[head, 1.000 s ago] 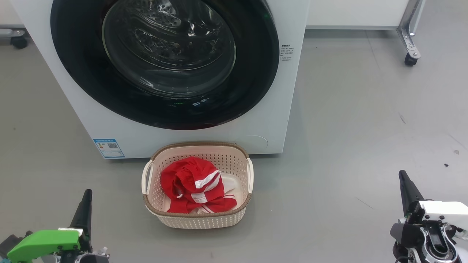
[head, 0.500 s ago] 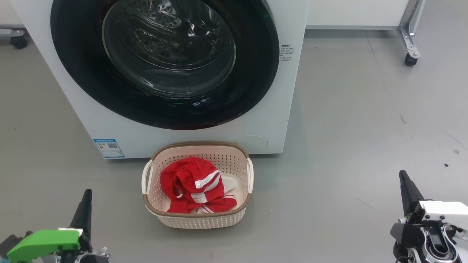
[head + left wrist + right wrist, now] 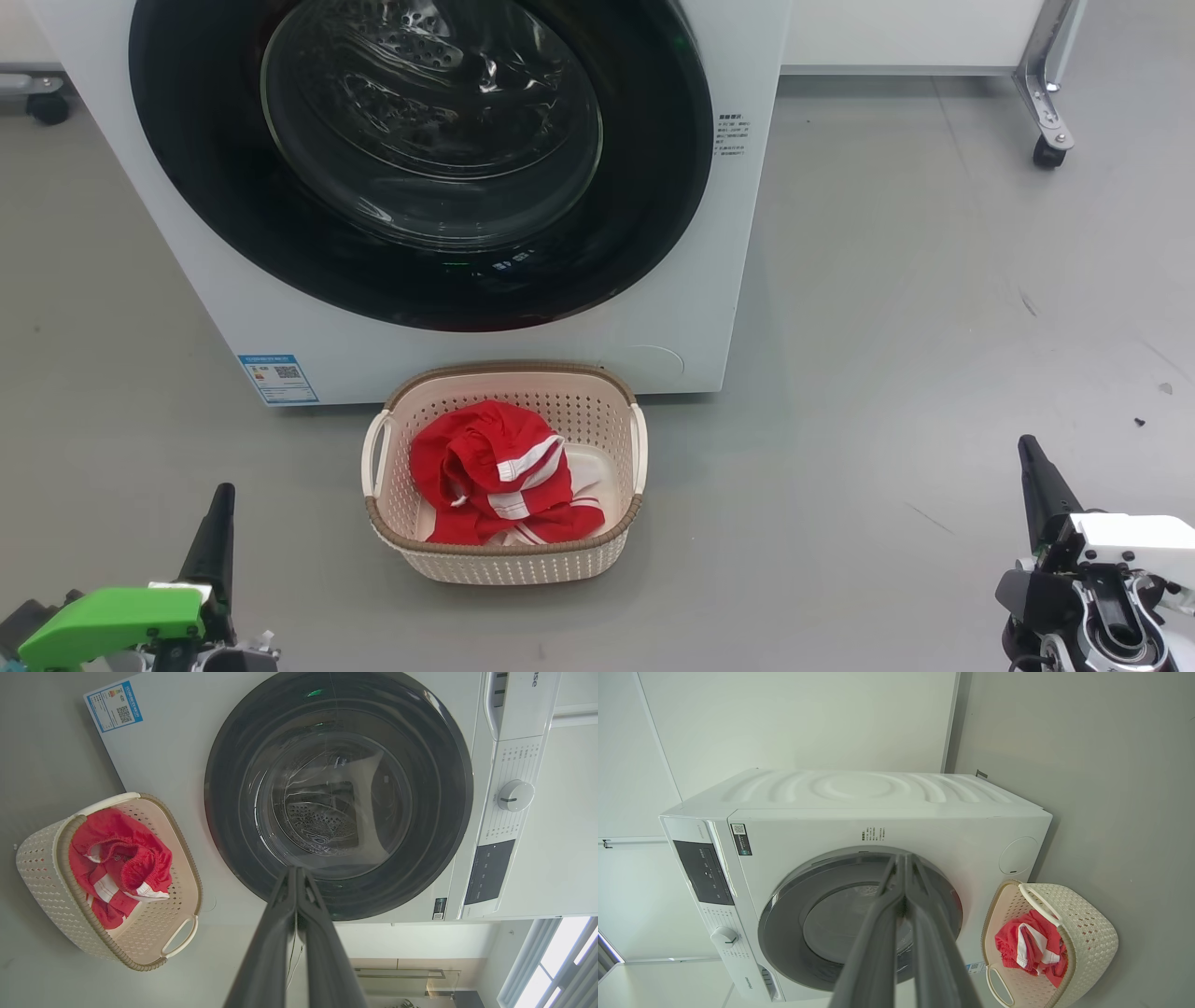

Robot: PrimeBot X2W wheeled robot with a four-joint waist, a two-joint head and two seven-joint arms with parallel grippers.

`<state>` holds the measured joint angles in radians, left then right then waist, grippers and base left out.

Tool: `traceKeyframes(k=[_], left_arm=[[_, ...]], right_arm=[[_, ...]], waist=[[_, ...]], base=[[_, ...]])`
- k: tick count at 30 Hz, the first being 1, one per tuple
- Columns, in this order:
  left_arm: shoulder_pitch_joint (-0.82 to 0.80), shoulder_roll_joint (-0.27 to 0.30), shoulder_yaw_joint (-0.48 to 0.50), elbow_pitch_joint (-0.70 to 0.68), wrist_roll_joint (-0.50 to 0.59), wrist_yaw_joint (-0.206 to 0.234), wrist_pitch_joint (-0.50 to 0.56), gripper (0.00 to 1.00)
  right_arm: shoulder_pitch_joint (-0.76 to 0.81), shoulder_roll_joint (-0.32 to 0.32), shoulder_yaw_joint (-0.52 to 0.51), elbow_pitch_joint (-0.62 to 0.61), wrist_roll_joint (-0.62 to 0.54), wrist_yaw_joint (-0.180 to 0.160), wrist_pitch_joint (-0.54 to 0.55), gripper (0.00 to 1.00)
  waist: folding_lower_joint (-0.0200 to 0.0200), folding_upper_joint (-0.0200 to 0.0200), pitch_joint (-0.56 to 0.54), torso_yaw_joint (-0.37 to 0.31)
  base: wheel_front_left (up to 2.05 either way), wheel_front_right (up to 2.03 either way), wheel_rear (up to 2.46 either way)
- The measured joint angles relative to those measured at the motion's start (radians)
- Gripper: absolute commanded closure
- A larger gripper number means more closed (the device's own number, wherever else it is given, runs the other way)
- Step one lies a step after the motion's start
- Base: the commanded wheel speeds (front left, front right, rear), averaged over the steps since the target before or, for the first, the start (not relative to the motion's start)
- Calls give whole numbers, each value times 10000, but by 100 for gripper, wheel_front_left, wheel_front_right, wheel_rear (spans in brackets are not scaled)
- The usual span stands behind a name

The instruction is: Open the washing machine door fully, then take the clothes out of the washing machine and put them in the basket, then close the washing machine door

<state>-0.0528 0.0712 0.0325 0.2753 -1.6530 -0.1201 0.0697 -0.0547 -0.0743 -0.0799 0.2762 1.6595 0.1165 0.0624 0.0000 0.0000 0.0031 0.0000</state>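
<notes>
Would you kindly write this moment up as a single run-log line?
washing machine door: closed | clothes: in basket | left gripper: shut, empty | right gripper: shut, empty | status: all steps look done

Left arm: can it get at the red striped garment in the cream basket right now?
Probably yes. Only bare grey floor lies between the left gripper and the cream perforated basket, and the red white-striped garment sits uncovered in its open top. It is shut and would need opening.
</notes>
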Motion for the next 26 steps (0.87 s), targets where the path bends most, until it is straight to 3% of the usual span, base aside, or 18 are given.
traceKeyframes(k=[26], left_arm=[[0,-21,15,-6,0,0,13,100]], right_arm=[[0,27,-23,-2,-2,0,27,100]], waist=[[0,0,0,0]], base=[[0,0,0]])
